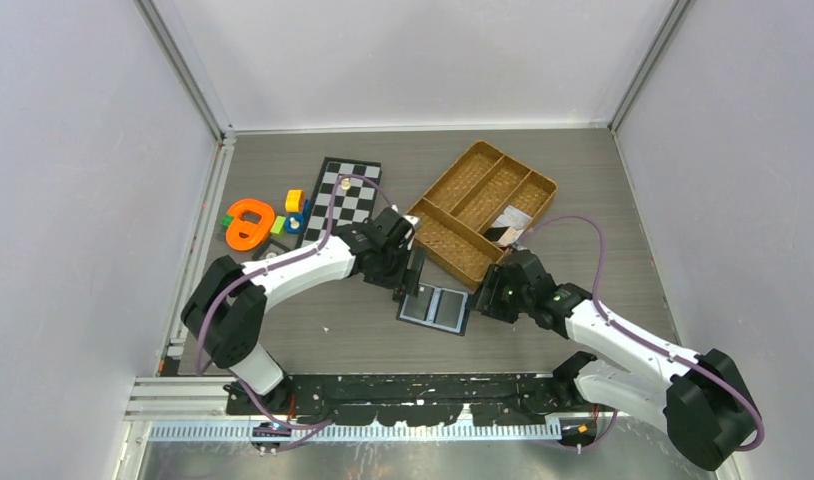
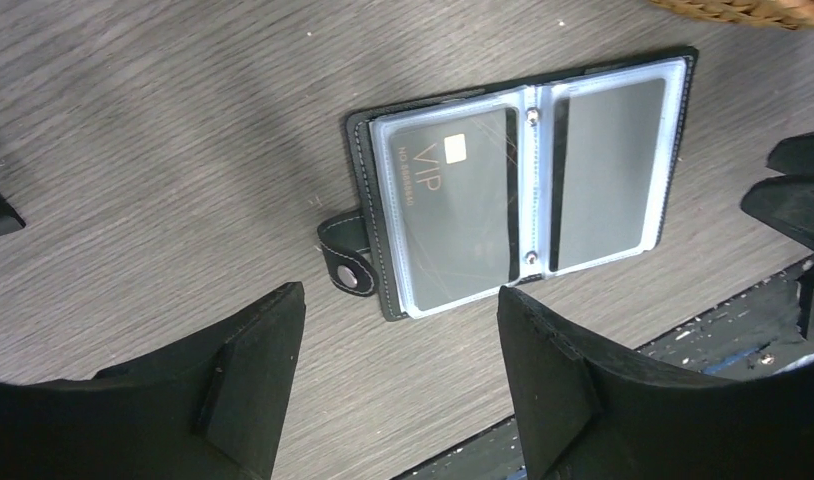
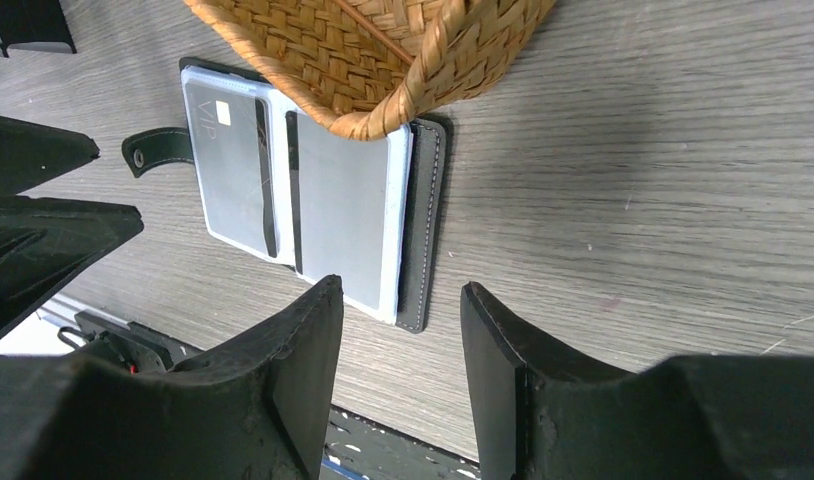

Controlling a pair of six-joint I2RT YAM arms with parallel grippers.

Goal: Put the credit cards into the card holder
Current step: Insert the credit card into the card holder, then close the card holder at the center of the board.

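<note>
The card holder [image 1: 435, 308] lies open and flat on the table between my two grippers. In the left wrist view the card holder [image 2: 523, 180] has a dark credit card [image 2: 453, 215] marked VIP in one clear pocket and a grey card [image 2: 605, 175] in the other. My left gripper [image 1: 411, 272] [image 2: 398, 350] hovers at its left edge, open and empty. On the holder's right side, my right gripper [image 1: 488, 293] [image 3: 398, 320] is also open and empty, just off the card holder [image 3: 323, 200]. Two more cards [image 1: 509, 224] lie in the woven tray.
The brown woven divided tray [image 1: 463, 190] [image 3: 383, 60] stands just behind the holder and overhangs it in the right wrist view. A chessboard [image 1: 345, 192], an orange toy [image 1: 249, 222] and coloured blocks [image 1: 295, 200] sit at the back left. Walls enclose the table.
</note>
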